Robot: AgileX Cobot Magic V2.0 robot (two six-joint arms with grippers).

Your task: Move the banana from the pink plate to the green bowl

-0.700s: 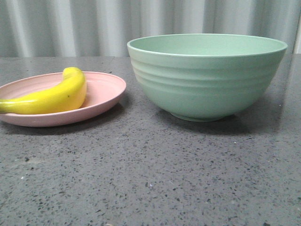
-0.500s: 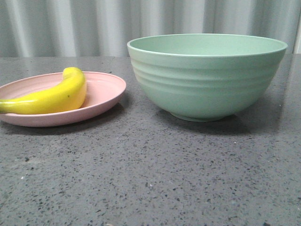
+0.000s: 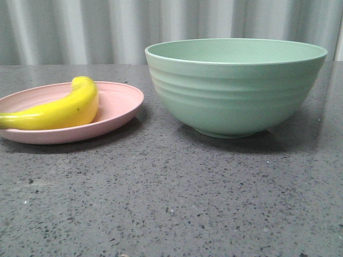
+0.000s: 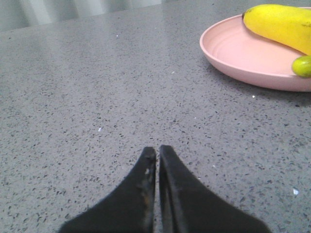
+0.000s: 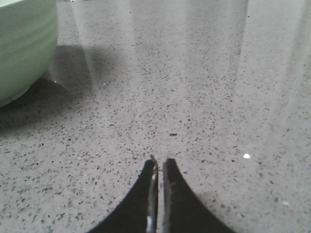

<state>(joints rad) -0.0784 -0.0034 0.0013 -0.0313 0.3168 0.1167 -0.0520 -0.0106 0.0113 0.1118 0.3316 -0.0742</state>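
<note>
Resting on pink plate point(image 3: 115, 104), banana point(image 3: 59, 111) not yet moved; both grippers empty.
Left to right in front view: plate with banana lying across it, stem end pointing left past the rim, then green bowl point(image 3: 236, 88) just beside the plate, all on speckled grey table point(image 3: 171, 198). Left gripper point(image 4: 157, 150) low over bare table near the plate, fingers pressed together. Right gripper point(image 5: 159, 162) near the bowl, fingers likewise together, nothing held.
</note>
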